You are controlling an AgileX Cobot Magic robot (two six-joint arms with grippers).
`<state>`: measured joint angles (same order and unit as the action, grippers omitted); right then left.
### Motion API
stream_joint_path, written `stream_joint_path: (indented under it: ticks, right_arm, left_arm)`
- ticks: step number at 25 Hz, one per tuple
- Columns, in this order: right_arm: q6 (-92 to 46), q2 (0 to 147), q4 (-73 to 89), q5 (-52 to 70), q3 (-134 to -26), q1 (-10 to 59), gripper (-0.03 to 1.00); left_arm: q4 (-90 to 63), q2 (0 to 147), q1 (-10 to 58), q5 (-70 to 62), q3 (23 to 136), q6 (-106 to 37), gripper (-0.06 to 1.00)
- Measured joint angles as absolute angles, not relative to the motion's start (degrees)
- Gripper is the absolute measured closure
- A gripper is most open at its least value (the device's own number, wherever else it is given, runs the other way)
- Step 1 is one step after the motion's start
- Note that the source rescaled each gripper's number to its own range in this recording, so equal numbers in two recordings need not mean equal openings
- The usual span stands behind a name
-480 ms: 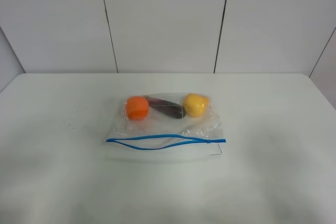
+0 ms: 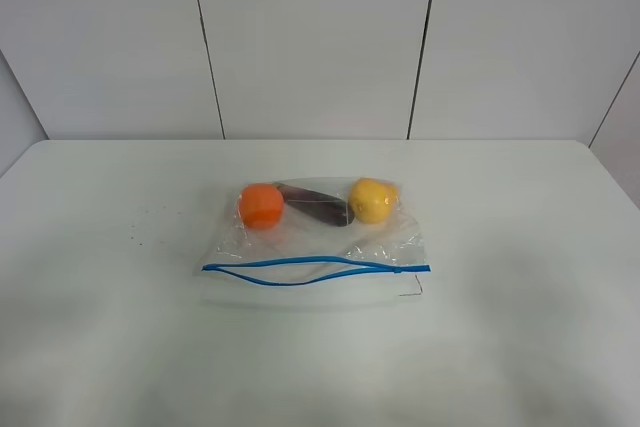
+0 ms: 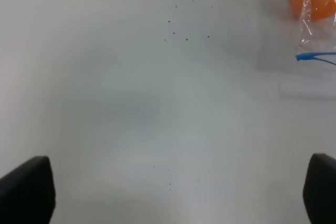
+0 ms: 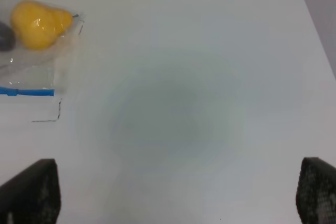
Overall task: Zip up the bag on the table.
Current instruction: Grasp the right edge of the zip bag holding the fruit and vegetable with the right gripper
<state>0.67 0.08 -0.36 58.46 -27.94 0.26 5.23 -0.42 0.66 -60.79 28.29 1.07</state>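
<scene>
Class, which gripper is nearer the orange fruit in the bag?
Left. The left gripper hangs off the bag's end with the orange fruit; the right gripper hangs off the opposite end, near the yellow fruit.

Delta: none visible.
High view matches the frame from half a second back. The bag [image 2: 315, 247] has not shifted on the table [image 2: 520, 347], and its outline and creases are the same. The blue zipper strip [image 2: 315, 271] shows the same gap between its two tracks, from the left end to near the right end, so no more of it is closed. The orange fruit [image 2: 261, 205], purple fruit [image 2: 318, 205] and yellow fruit [image 2: 373, 200] have not rolled. The wrist views have no earlier frame, so arm motion can't be judged.
</scene>
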Motion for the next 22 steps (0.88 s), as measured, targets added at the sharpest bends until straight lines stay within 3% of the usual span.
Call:
stream_joint_path:
  ticks: [8, 15, 22]
  right_arm:
    - [0.9, 6.9, 2.3, 59.9, -30.0, 0.3, -0.03]
    - [-0.5, 28.5, 11.0, 56.8, -34.7, 0.3, -0.03]
    - [-10.7, 56.7, 21.7, 49.5, -41.8, 0.3, -0.03]
  left_arm:
    - [5.2, -0.4, 0.7, -60.7, 28.3, 1.1, -0.04]
    - [5.2, -0.4, 0.7, -60.7, 28.3, 1.1, -0.04]
    - [5.2, -0.4, 0.7, -60.7, 28.3, 1.1, -0.04]
